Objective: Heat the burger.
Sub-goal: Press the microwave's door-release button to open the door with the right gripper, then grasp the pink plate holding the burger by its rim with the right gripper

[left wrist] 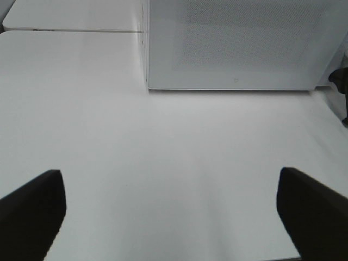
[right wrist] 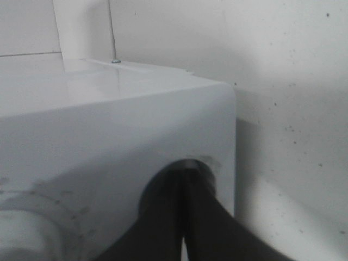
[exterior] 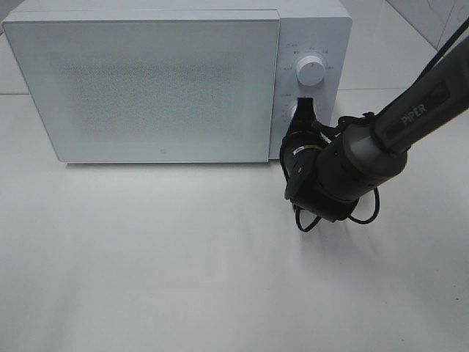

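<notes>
Exterior high view is showing the white counter (exterior: 183, 264) carrying the microwave (exterior: 322, 29), which is sitting at the far side with its door (exterior: 146, 88) fully closed. The right arm (exterior: 410, 117) is reaching in from the right. The right end effector (exterior: 306, 108) is fully closed, holding nothing between its tips, and is pressing them against the lower button (exterior: 296, 114) on the control panel. The upper dial (exterior: 311, 73) is sitting untouched just above it. The left end effector (left wrist: 171, 187) is hanging wide open over bare counter near the microwave's left front corner, gripping nothing.

The burger isn't showing in any view. I'm guessing it's sitting inside behind the closed door, but I can't confirm that through the frosted panel. So I'm reading this as the door-opening step, near the start of the task.

Risks I'm seeing:
- Closed tips are only bearing on the button face, not clamping it, so they could be slipping instead of pushing it in. The door would stay shut.
- Too hard a push could be shoving the microwave back across the counter, since the left arm isn't bracing it.
- Tips drifting upward could be bumping the upper dial and changing its setting.
- Right wrist view is too close and blurred for judging button travel.
</notes>
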Robot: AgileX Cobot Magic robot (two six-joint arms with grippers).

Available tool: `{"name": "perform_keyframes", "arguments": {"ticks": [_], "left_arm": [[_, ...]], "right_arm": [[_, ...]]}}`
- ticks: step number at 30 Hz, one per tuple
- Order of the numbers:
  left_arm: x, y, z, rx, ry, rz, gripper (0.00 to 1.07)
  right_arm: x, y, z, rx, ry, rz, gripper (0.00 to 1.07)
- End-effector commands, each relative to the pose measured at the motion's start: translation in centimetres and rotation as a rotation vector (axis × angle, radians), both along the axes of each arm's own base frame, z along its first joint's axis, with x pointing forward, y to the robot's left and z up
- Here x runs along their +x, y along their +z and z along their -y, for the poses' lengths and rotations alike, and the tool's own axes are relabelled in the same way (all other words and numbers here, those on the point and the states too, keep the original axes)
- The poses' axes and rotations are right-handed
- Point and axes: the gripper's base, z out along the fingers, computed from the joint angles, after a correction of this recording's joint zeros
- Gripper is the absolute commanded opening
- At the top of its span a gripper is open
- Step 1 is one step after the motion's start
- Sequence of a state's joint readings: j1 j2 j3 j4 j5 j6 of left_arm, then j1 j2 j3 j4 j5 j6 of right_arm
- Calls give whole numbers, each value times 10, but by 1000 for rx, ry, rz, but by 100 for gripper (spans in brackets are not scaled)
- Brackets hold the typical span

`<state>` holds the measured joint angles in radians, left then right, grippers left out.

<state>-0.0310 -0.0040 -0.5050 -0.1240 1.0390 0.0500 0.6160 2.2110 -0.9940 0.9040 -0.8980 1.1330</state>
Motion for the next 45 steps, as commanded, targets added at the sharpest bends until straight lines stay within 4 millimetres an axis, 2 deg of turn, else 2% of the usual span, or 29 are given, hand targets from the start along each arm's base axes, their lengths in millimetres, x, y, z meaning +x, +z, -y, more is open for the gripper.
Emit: {"name": "perform_keyframes", "arguments": {"ticks": [1,10,21,30,38,45], "left_arm": [[-3,-1,0,-6,5,20,98],[-3,-1,0,-6,5,20,98],[-3,-1,0,-6,5,20,98],[-3,-1,0,-6,5,20,98],[-3,-1,0,-5,4,21,98],[-3,-1,0,-5,4,21,98]], "right_arm": [[29,35,4,-34,-12,255,0],[31,35,8,-57,-4,252,0],[16,25,12,-71,45,125,0],[-7,25,19,-93,125,39,0],[-34,25,29,-110,190,-86,0],[-59,30,33,-205,367,-177,0]]}}
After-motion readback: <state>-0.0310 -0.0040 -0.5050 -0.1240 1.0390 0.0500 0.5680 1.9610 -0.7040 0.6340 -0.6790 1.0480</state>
